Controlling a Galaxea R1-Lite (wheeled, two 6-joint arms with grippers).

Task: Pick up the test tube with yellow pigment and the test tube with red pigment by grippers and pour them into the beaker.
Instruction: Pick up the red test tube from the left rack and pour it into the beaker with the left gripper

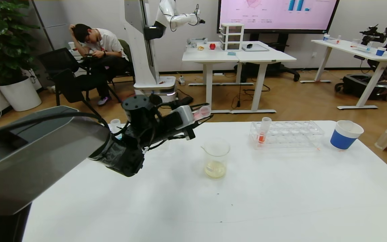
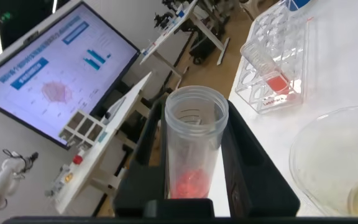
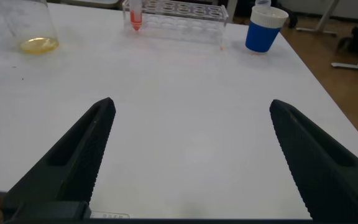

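Note:
My left gripper [image 1: 201,115] is shut on the test tube with red pigment [image 1: 203,112]. It holds the tube tilted almost level, mouth to the right, above the table's far edge, behind and left of the beaker [image 1: 216,157]. In the left wrist view the tube [image 2: 194,146] sits between the black fingers [image 2: 244,149], with the red liquid near its base. The beaker holds a little pale yellow liquid. A second red tube [image 1: 263,130] stands in the clear rack [image 1: 291,135]. The yellow tube is out of view. My right gripper [image 3: 191,143] is open and empty over the table's near part.
A blue-and-white paper cup [image 1: 345,134] stands right of the rack near the table's right edge. A small clear cup [image 1: 115,123] shows behind my left arm. The right wrist view shows the beaker [image 3: 33,28], rack [image 3: 179,11] and cup [image 3: 263,30] far off.

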